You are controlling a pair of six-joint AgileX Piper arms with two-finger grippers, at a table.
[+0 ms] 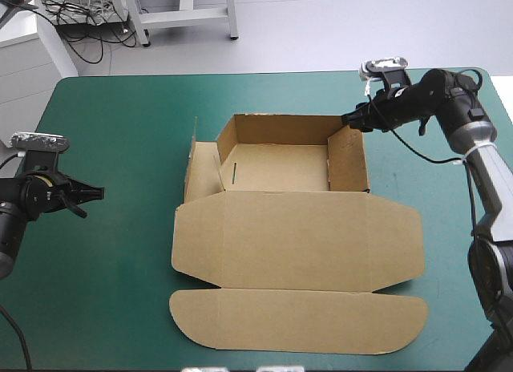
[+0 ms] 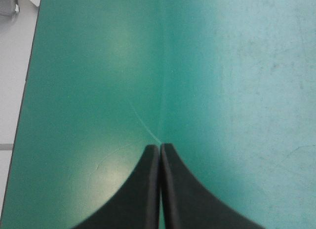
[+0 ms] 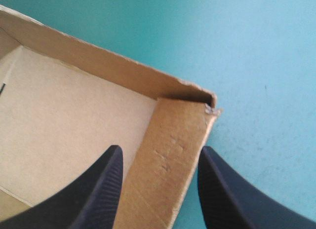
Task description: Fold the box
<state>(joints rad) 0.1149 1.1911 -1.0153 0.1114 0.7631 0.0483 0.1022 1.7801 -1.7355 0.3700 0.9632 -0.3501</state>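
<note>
On your left, the left gripper is raised over the bare teal-green cover, well apart from the box. Its black fingers are pressed together into one point with nothing between them. The box lies at the middle of the table as an open tray. Its far wall and both side walls are raised, and an outer flap stands tilted just beside the tray's left side. The lid is spread flat toward you, and its long rounded tuck flap lies nearest the table's near edge. On your right, the right gripper is at the tray's far right corner with its jaws held partly open. In the right wrist view they straddle the right wall, one finger over the tray's floor and the other outside over the cover. You cannot tell from these views whether either finger touches the board.
</note>
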